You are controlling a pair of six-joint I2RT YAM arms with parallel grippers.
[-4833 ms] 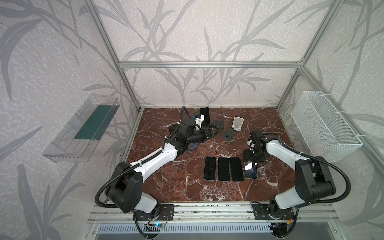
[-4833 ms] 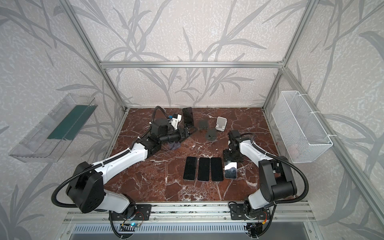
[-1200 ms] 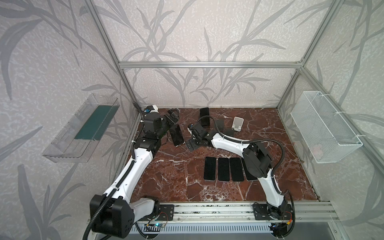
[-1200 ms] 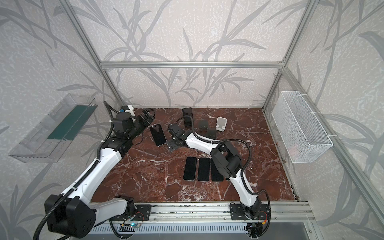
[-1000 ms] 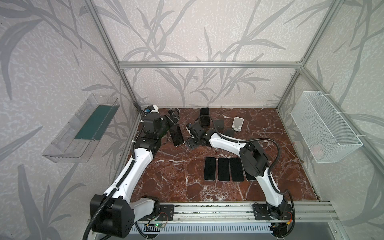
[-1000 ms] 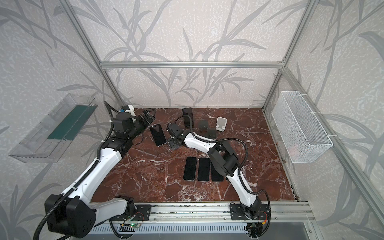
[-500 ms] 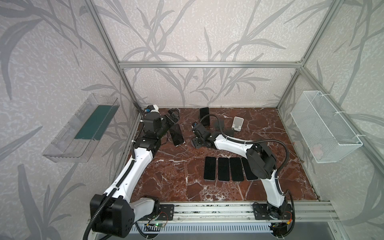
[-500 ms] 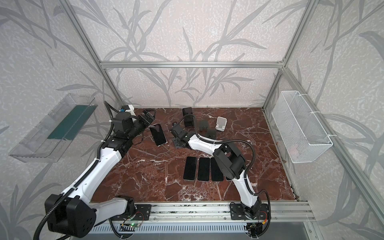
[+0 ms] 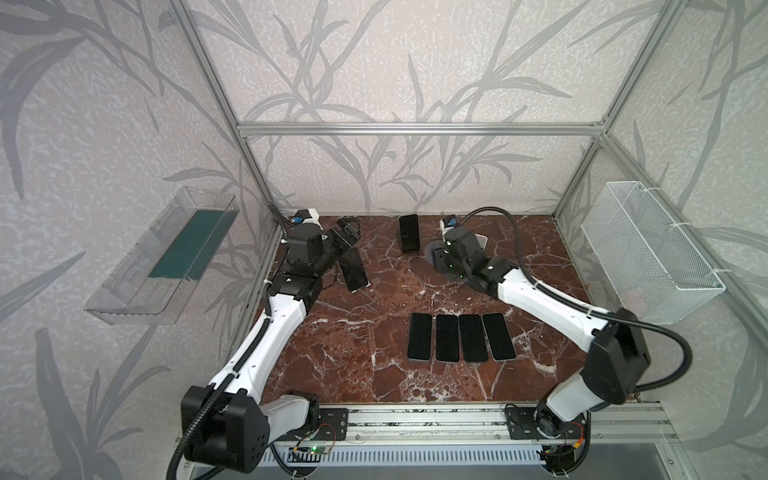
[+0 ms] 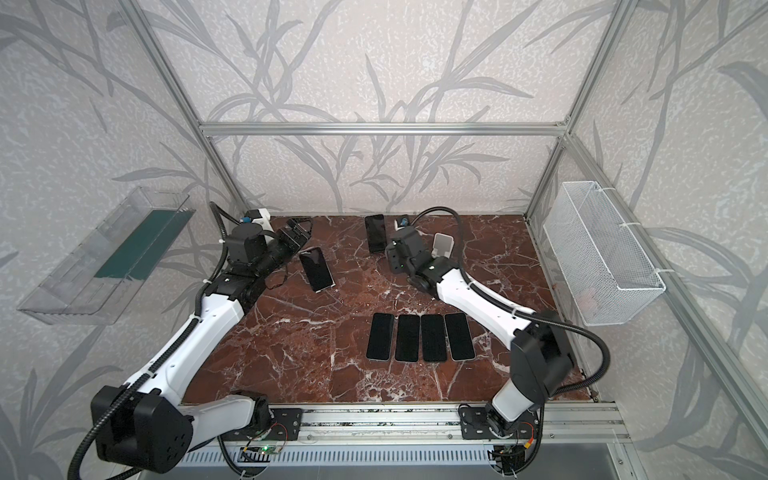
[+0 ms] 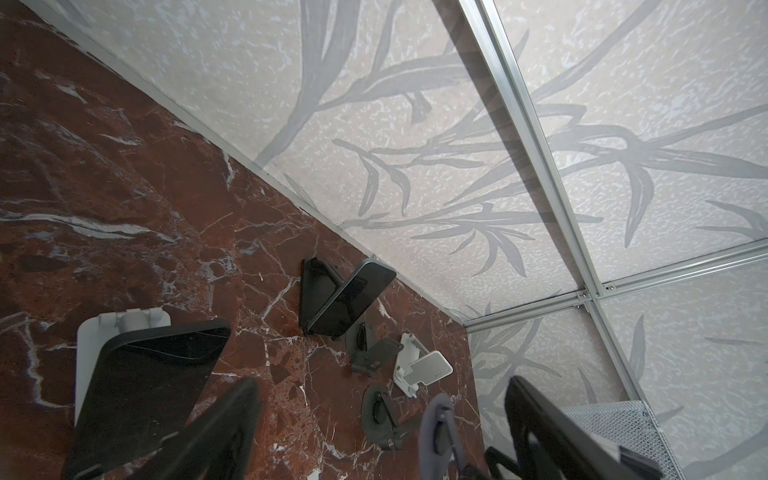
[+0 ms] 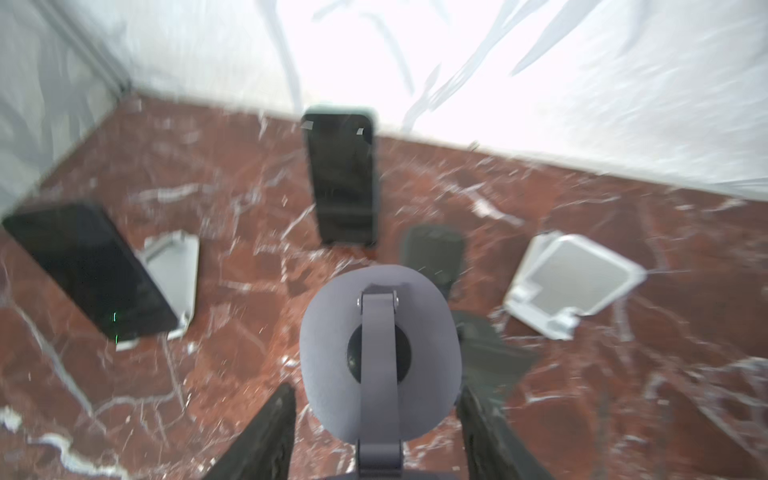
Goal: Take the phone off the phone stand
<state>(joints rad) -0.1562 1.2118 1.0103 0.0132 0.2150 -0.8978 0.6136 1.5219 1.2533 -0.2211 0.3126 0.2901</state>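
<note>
A black phone (image 9: 354, 270) (image 10: 316, 269) leans on a white phone stand (image 12: 174, 270) at the back left. My left gripper (image 9: 349, 233) (image 11: 382, 415) hangs open just behind and left of it, with nothing between its fingers (image 11: 232, 428). A second black phone (image 9: 409, 238) (image 12: 343, 178) stands on a dark stand (image 11: 316, 286) at the back middle. My right gripper (image 12: 376, 390) is shut on a grey oval-based stand (image 12: 328, 332) (image 11: 436, 428), held to the right of that second phone.
An empty white stand (image 9: 481, 240) (image 12: 573, 282) and dark empty stands (image 11: 365, 349) sit at the back right. Several black phones (image 9: 446, 337) lie flat in a row at the front middle. A wire basket (image 9: 648, 257) hangs on the right wall, a clear shelf (image 9: 166, 257) on the left.
My right gripper has shut on the grey stand and carried it rightwards, away from the phone on the white stand. The left arm has moved to the left.
</note>
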